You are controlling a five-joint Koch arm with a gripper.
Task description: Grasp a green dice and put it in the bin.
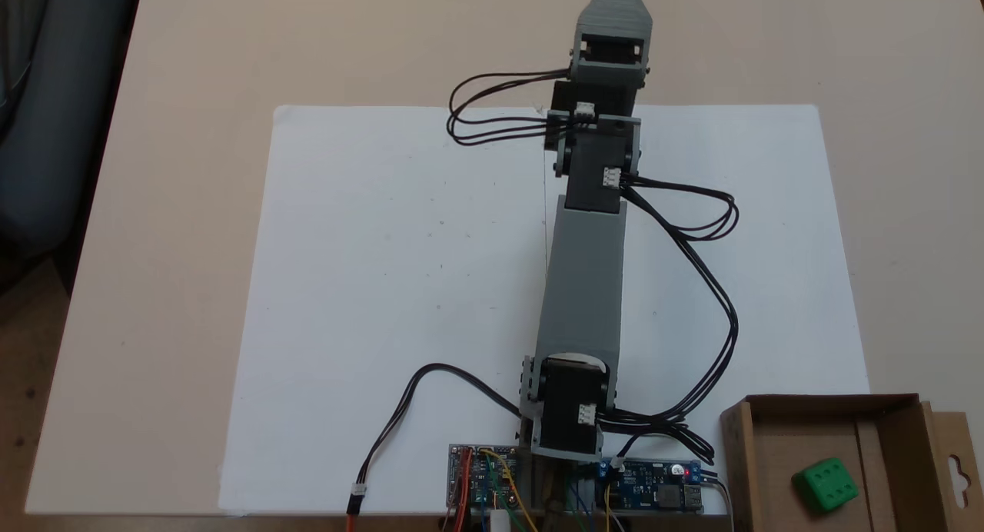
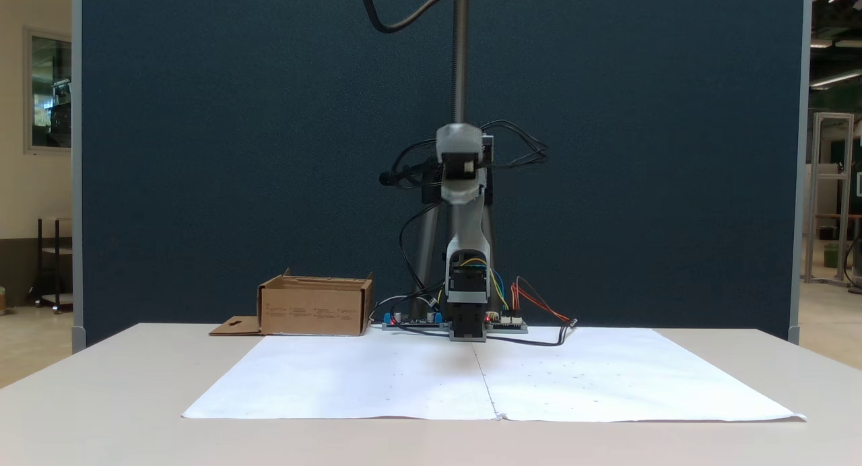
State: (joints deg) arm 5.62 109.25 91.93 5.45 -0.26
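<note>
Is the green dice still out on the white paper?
No, the green dice lies inside the cardboard bin at the lower right of a fixed view, off the white paper.

one fixed view from above, another low, facing the arm (image 2: 465, 250), both showing the paper sheet (image 1: 384, 286)

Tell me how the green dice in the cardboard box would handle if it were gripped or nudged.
The green dice looks like hard, glossy plastic, so it would probably stay stiff but could slip in a grip. Its rounded edges suggest it might tumble when nudged, though the cardboard box walls should contain it. Being small, it is likely light.
</note>
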